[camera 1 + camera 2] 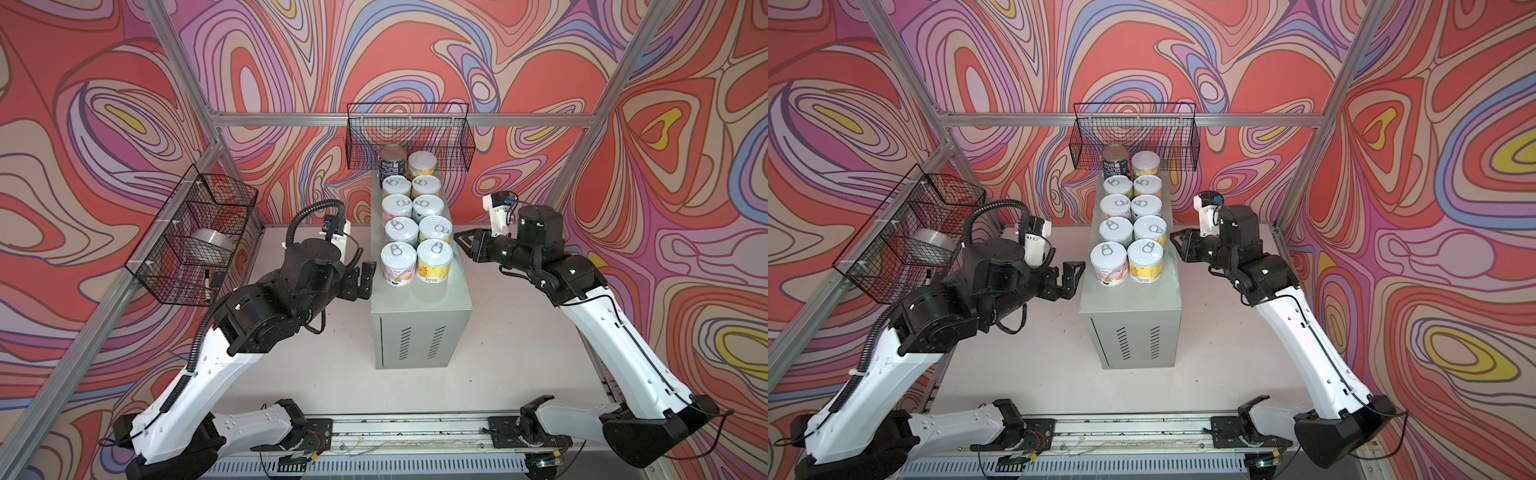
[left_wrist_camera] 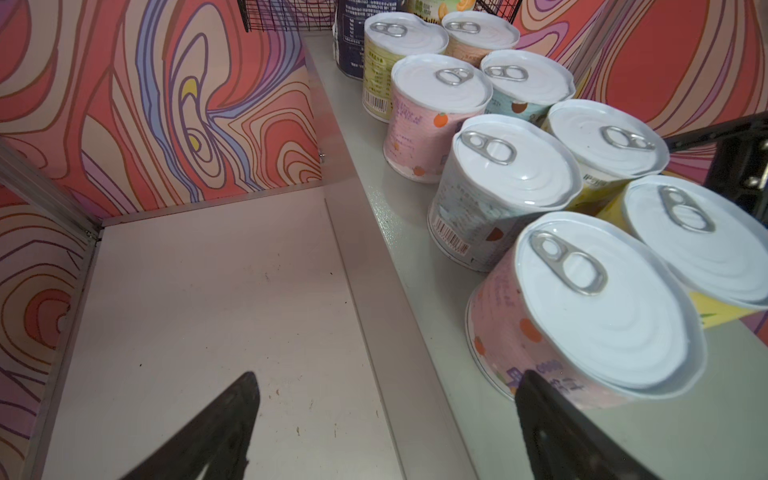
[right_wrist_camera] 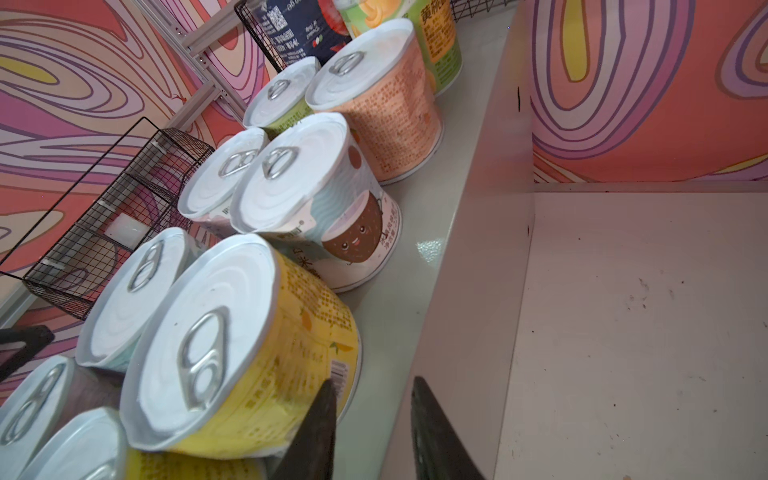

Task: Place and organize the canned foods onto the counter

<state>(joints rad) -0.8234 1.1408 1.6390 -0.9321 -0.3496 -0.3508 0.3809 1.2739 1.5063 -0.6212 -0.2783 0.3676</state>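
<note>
10 canned foods stood in 2 rows on the grey cabinet's surface; the left tool hung spread just beside the front pink tin, the right tool partly open, empty, alongside

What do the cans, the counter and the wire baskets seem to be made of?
The cans are probably metal: silvery pull tabs and ridged pale lids. Their printed labels could be paper or film, which is unclear. The counter looks like painted sheet metal: a glossy grey top with reflections and punched vent slits. The baskets are thin black wire mesh, likely coated steel.
</note>
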